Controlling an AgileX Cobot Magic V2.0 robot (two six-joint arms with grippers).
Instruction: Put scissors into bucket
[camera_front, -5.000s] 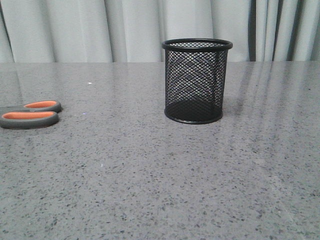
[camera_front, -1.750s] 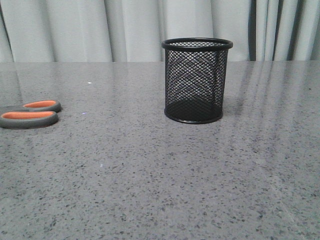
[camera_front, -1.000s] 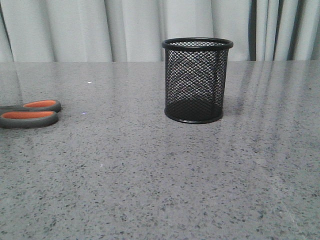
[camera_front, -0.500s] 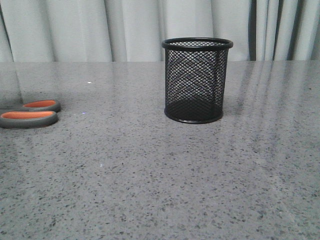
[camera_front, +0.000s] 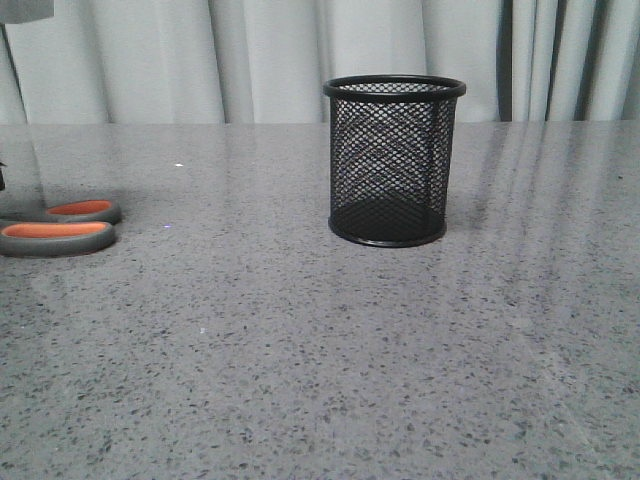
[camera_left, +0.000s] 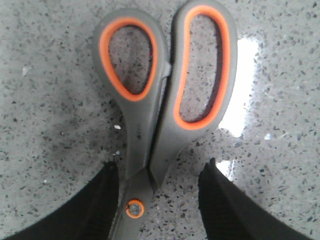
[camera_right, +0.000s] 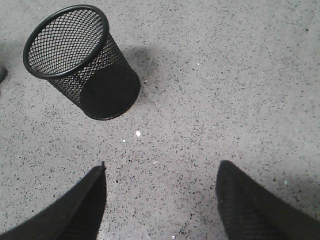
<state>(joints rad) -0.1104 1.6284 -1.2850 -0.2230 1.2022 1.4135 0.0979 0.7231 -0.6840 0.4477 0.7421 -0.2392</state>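
bucket: black wire-mesh bucket (camera_front: 394, 160) stands upright on the grey speckled table (camera_front: 320, 350), a little right of centre in the front view; also seen from above in the right wrist view (camera_right: 80, 60).
bucket contents: nothing seen inside; mesh shows only the solid base.
scissors: scissors (camera_left: 160, 100) lie flat on the table at the far left edge of the front view (camera_front: 58, 226), well apart from the bucket. Grey handles with orange loop linings, handles together, small orange-ringed pivot low in the left wrist view.
blades: out of frame, cannot tell.
left gripper: left gripper (camera_left: 157, 187) hangs right over the scissors, spread wide, one black finger (camera_left: 102, 200) on each side of the shank by the pivot. Fingers look apart from the metal; has hold of nothing. Whether the tips touch the table, cannot tell.
left arm in front view: only a grey sliver at the top left corner and a dark bit at the left edge.
right gripper: right gripper (camera_right: 160, 200) hovers over bare table, near the bucket but clear of it, fingers (camera_right: 85, 207) spread wide, holding nothing.
backdrop: pale curtain (camera_front: 250, 60) behind the table.
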